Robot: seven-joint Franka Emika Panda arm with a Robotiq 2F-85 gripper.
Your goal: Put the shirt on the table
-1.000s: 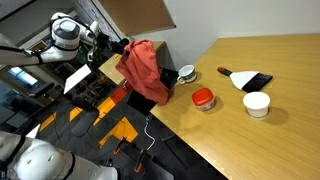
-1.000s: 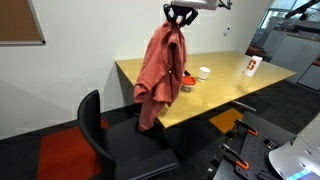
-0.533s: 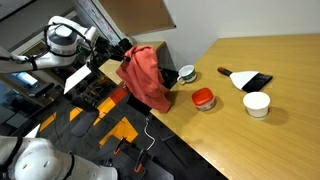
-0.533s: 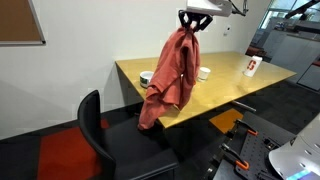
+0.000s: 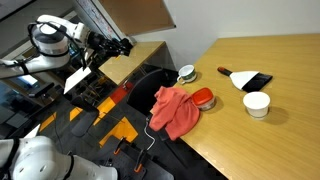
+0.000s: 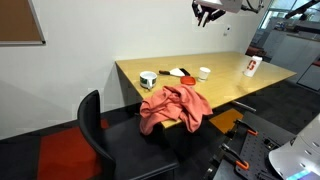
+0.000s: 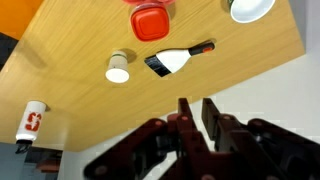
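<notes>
The red shirt (image 5: 175,110) lies crumpled on the near edge of the wooden table (image 5: 275,140), partly hanging over the edge. It also shows in an exterior view (image 6: 172,105), draped over the table's (image 6: 230,88) front corner. My gripper (image 5: 125,45) hangs high in the air, away from the shirt, with its jaws a little apart and nothing between them. It shows near the top of an exterior view (image 6: 207,14). In the wrist view the gripper (image 7: 198,108) looks down on the table (image 7: 80,60) from far above; a bit of the shirt shows at the top edge of that view.
A red container (image 5: 203,98), a white cup (image 5: 257,104), a black brush (image 5: 250,80) and a small mug (image 5: 186,73) stand on the table. A tall bottle (image 6: 252,66) stands at the far end. A black chair (image 6: 95,130) stands by the table.
The shirt was hanging from my gripper; it has been let go and has dropped onto the table's edge. The gripper has moved up and away, empty.
</notes>
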